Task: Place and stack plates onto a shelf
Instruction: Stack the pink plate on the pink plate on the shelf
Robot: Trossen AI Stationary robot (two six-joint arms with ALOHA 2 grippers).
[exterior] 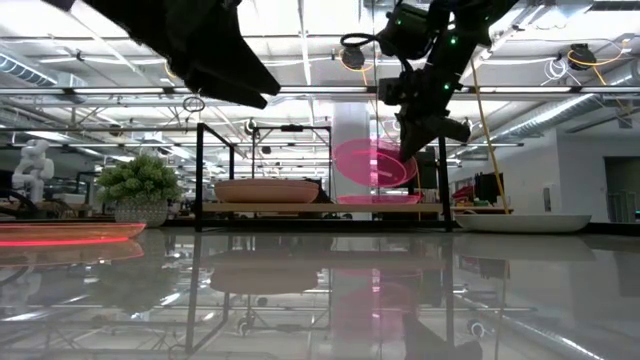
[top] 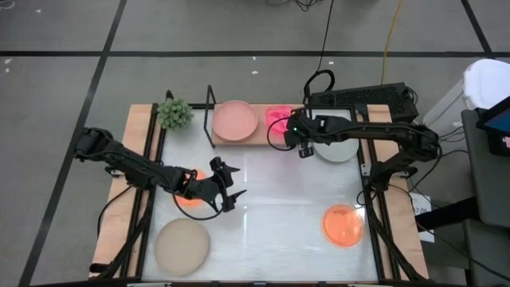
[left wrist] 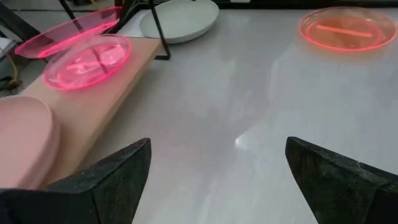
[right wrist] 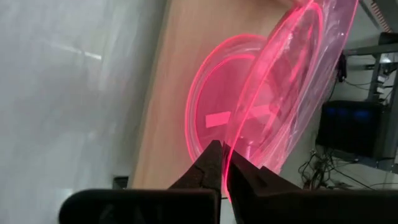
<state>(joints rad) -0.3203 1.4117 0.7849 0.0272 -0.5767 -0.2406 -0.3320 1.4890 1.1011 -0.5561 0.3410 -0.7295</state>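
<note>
The shelf point(top: 263, 138) stands at the table's far side. A dusty pink plate point(top: 235, 119) and a hot pink plate point(right wrist: 214, 118) lie flat on its wood board. Over that hot pink plate my right gripper point(right wrist: 225, 163) is shut on a second hot pink plate point(right wrist: 298, 74), which is tilted. My left gripper point(left wrist: 217, 155) hangs open over the table's middle point(top: 231, 185) with nothing between its fingers. Flat on the table lie a pale grey plate point(top: 339, 150), an orange plate point(top: 343, 225), a beige plate point(top: 182, 245) and another orange plate point(top: 191, 194) under the left arm. My right gripper pinches the rim point(right wrist: 229, 155) of the upper hot pink plate between its two fingers, at the plate's edge nearest the gripper. The fingers slant down from the table's right. The plate hangs tilted point(exterior: 375, 162) above the hot pink plate on the shelf; whether its low edge touches that plate I cannot tell.
A small potted plant point(top: 174, 113) stands left of the shelf. Black wire uprights point(top: 211, 104) close the shelf's ends. A keyboard point(top: 362, 97) lies behind the right arm. Bare tabletop point(top: 279, 207) spreads between the orange plate on the right and the left gripper.
</note>
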